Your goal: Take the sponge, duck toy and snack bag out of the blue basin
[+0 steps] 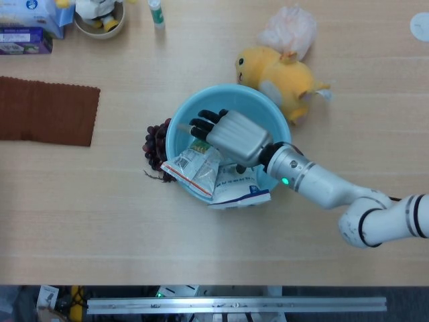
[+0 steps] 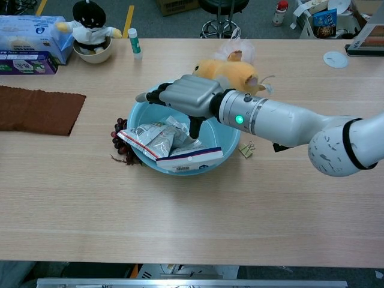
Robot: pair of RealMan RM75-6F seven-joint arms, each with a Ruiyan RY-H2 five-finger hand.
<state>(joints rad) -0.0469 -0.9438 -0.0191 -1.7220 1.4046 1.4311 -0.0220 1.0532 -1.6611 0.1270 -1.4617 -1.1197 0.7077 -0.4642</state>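
**Duck out, snack bags still in the basin**

From the head view, we see our right hand [image 1: 231, 136] over the blue basin [image 1: 271, 121], fingers extended and apart, reaching toward the far-left rim. It covers the middle of the bowl, and we cannot tell from here whether the fingertips touch anything beneath. The duck toy [image 1: 281, 79] already lies on the table just beyond the basin, beside a crumpled clear plastic bag [image 1: 289, 28], so we judge that part done. Two snack bags [image 1: 201, 164] are in the basin, leaning against its near rim, one with a white pack [image 1: 238, 184] poking over the edge. We find no sponge in this view; it may be under the bags or the hand, or already out of frame. A bunch of dark grapes [image 1: 155, 142] sits against the basin's left side.

From the chest view, the right hand hovers above the snack bags, palm down, thumb hanging toward them, holding nothing that we can make out. The duck toy is partly hidden behind the forearm. A small clip [image 2: 245, 149] lies just right of the basin. Our left hand shows in neither view. We judge the bags, and perhaps the sponge, remain to be taken out
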